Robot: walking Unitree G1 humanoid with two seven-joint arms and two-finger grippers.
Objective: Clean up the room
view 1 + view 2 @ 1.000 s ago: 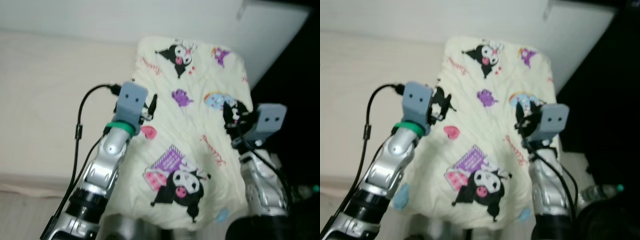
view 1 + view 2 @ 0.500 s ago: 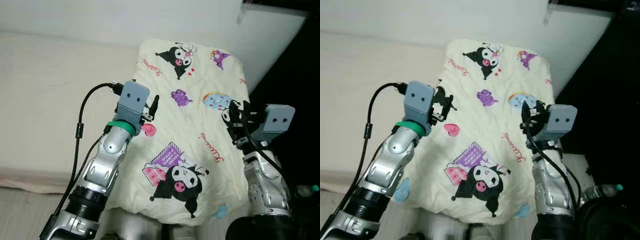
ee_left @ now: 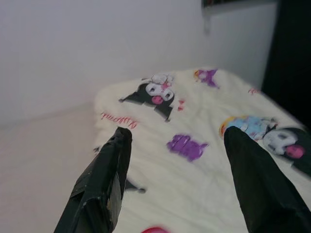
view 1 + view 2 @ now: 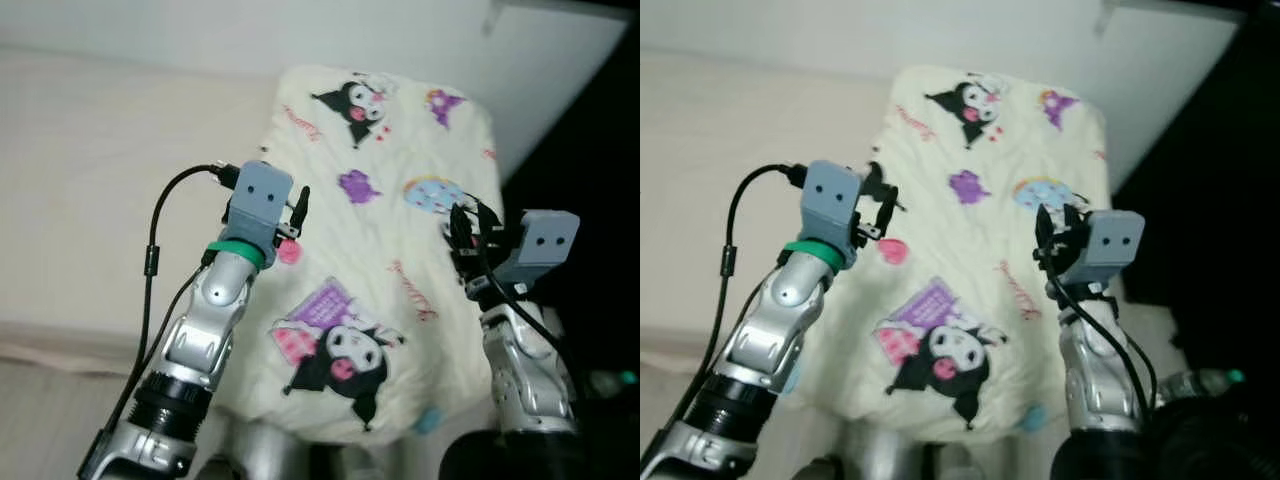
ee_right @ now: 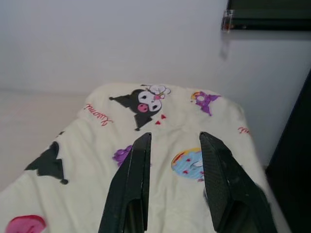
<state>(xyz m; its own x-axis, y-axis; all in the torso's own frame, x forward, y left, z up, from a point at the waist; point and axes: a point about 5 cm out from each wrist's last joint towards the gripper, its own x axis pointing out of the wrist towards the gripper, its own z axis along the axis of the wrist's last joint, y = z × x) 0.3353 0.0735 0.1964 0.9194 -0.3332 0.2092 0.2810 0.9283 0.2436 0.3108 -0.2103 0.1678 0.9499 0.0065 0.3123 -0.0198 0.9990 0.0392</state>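
The blanket [image 4: 385,250], cream with cartoon prints, lies spread over the end of the bed [image 4: 90,180], its far edge near the white wall [image 5: 97,39] and its near edge hanging over the bed's foot just in front of you. Your left gripper [image 3: 177,179] hovers above the blanket's left margin with its fingers [image 3: 104,179] wide apart and nothing between them. Your right gripper [image 5: 172,179] hovers over the blanket's right side, beside the dark gap [image 4: 590,200] past the bed, its fingers [image 5: 133,184] also apart and empty.

The risk, as I judge it, is a thin pinch: if you close on the smooth top layer you may catch only a fold of fabric and it slips out as you lift. If the two grippers grab at uneven points, the blanket bunches or skews. On the right, a loose hold could let that side slide off into the dark gap
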